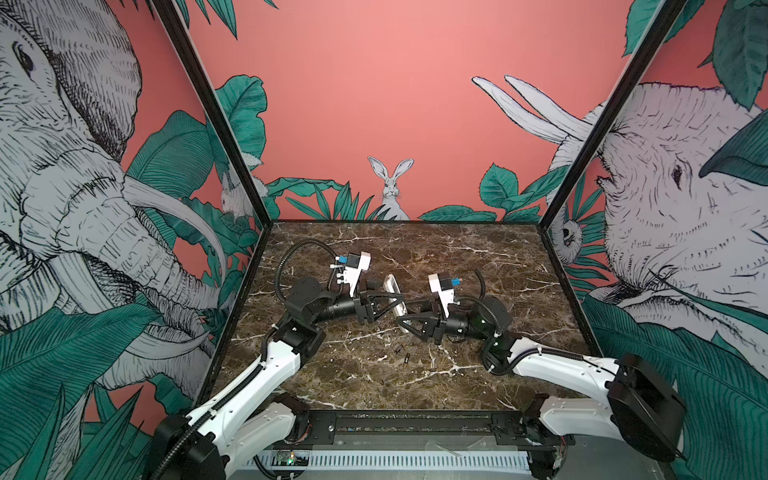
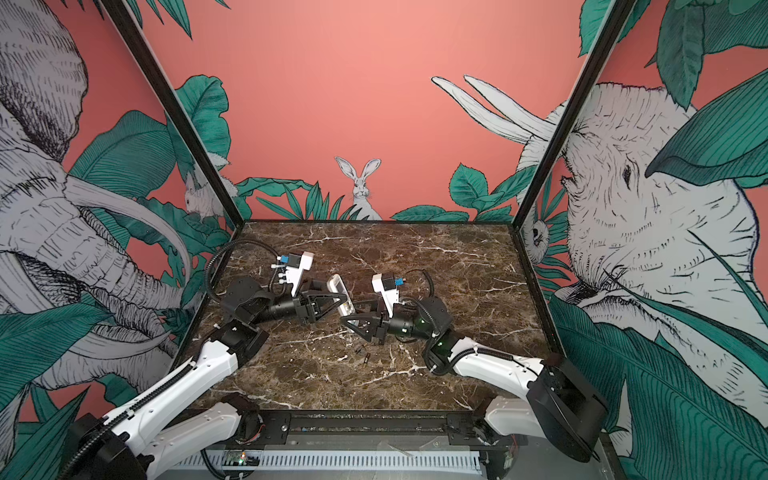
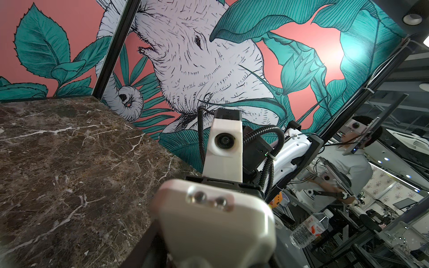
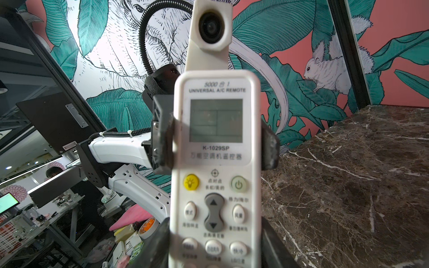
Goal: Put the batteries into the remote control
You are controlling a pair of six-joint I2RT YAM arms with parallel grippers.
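– White remote control (image 4: 216, 185): where is it?
– Off the bench (image 1: 478, 266), up in the air at the middle, between the two arms. Its screen and buttons face the right wrist camera, and its greyish-beige back faces the left one.
– Who has it?
– The left tool (image 4: 216, 141) is clamped on it, with its dark pads (image 4: 163, 139) pressing both long edges beside the screen. The right tool (image 4: 216, 248) flanks the lower end by the buttons. Whether it squeezes or stands just clear, I cannot tell.
– Why a tool at each end?
– I'd judge it a handover or a turn. With each end minded, the back with the battery bay can be brought round without a drop. Whether the bay is open is too blurred to say.
– And the batteries (image 1: 407, 356)?
– Lying on the bench, nearer its front edge than the tools and apart from the remote control. Loading hasn't begun, I'd say. One tool must let go to fetch them.
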